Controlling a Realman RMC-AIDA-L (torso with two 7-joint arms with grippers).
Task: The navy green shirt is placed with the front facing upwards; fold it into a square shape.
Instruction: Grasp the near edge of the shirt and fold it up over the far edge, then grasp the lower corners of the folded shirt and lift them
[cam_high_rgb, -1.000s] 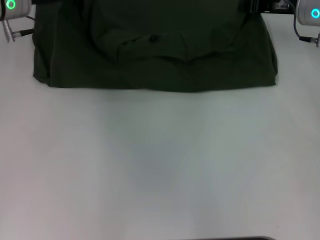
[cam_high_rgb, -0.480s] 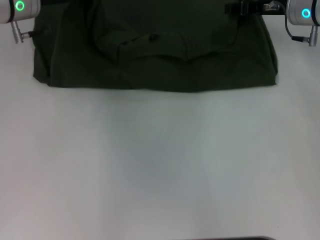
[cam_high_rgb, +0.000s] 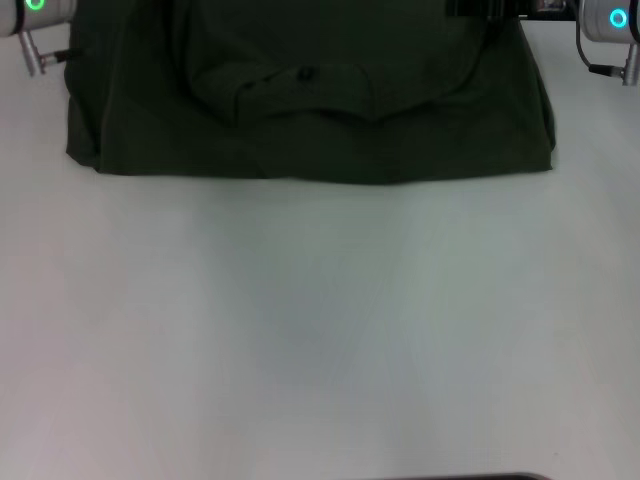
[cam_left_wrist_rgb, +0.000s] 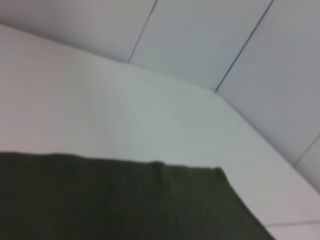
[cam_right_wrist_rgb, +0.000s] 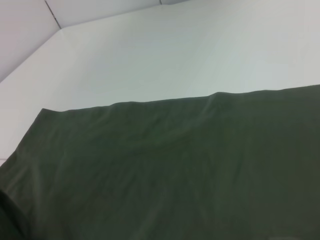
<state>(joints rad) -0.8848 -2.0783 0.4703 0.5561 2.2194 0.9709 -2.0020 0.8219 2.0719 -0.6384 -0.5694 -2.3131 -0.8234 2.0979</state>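
Still, with the navy green shirt (cam_high_rgb: 310, 100) bunched at twelve o'clock on the table (cam_high_rgb: 320, 330) and both grippers' jaws hidden at the upper corners, uneven lifting could skew the fold.

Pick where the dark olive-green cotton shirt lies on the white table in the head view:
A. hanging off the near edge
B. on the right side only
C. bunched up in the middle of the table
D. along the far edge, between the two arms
D: the dark olive-green cotton shirt spreads across the far part of the white table, with the left arm and right arm at its far corners.
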